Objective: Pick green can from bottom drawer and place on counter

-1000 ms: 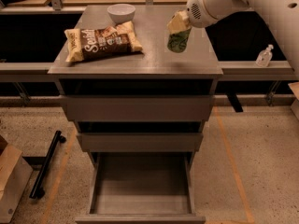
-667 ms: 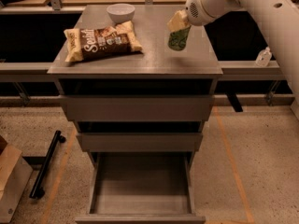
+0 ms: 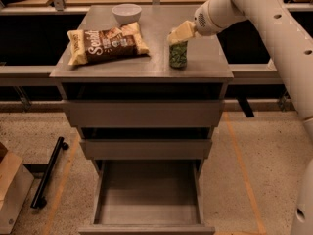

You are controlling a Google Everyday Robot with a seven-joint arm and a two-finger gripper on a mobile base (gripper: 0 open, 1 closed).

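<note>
The green can (image 3: 178, 56) stands upright on the counter (image 3: 146, 65), right of the middle and near the front edge. My gripper (image 3: 179, 34) comes in from the right on the white arm and sits over the can's top, open. The bottom drawer (image 3: 146, 199) is pulled open below, and its flat floor is bare.
A brown-and-cream snack bag (image 3: 107, 44) lies on the counter's left side. A white bowl (image 3: 126, 12) stands at the back. Two upper drawers (image 3: 144, 114) are slightly open. A black bar (image 3: 48, 179) and a cardboard box (image 3: 12, 190) are on the floor at left.
My gripper has carried the green can down and toward the counter's front edge. The can now rests on the counter top.
</note>
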